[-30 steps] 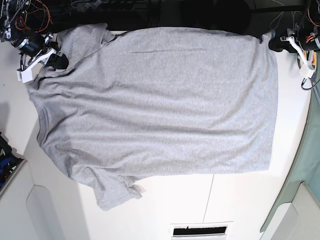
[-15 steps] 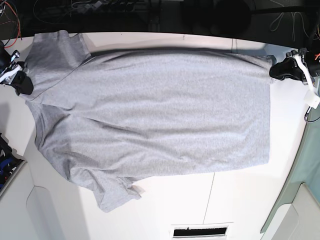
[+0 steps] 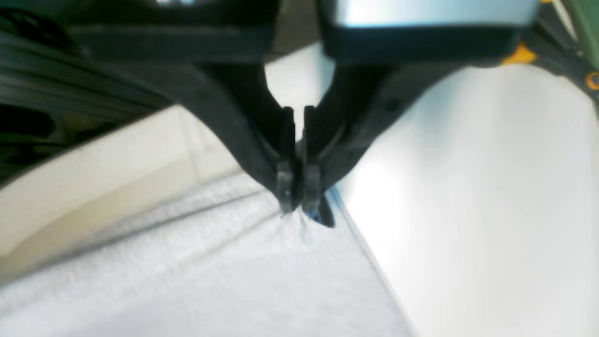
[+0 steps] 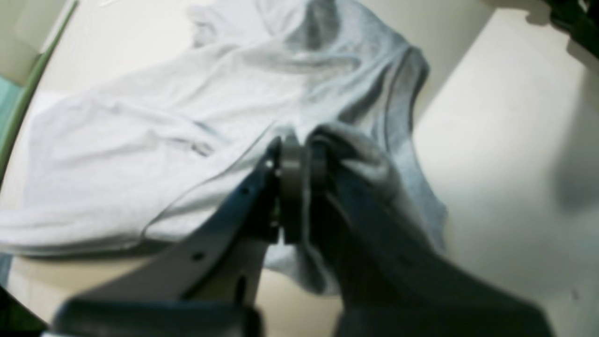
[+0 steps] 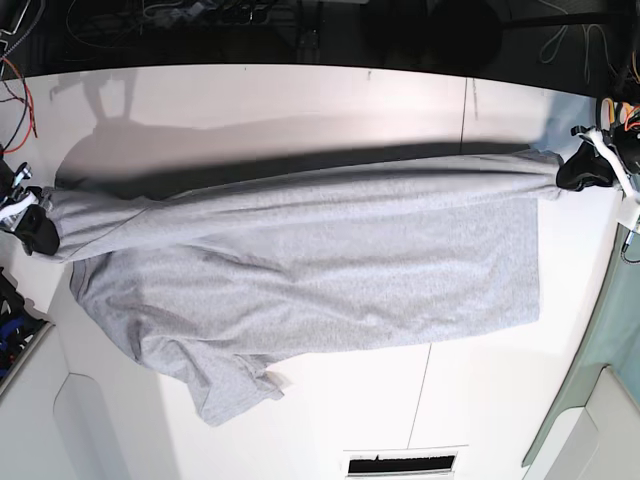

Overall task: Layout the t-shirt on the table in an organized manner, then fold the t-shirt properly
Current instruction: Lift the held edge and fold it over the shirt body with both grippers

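Note:
The grey t-shirt (image 5: pixel 320 270) lies stretched across the white table (image 5: pixel 300 100), its far edge lifted and pulled taut between both grippers. At the base view's right, my left gripper (image 5: pixel 570 170) is shut on the shirt's hem corner; the left wrist view shows the black fingertips (image 3: pixel 285 187) pinching the fabric (image 3: pixel 210 271). My right gripper (image 5: pixel 42 228) at the base view's left is shut on the shoulder area. In the right wrist view the cloth (image 4: pixel 154 140) bunches around the gripper (image 4: pixel 299 164). One sleeve (image 5: pixel 235 385) lies flat at the near side.
A thin dark seam (image 5: pixel 418 395) runs across the table. A white vent-like slot (image 5: pixel 400 462) sits at the near edge. Green fabric (image 5: pixel 610 330) borders the right side, and a bin with blue items (image 5: pixel 12 325) sits at the left. Cables (image 5: pixel 20 90) hang at the far left.
Both grippers have pulled the shirt's far edge toward the near side and outward. The far table strip is now bare, and the shirt covers a narrower band.

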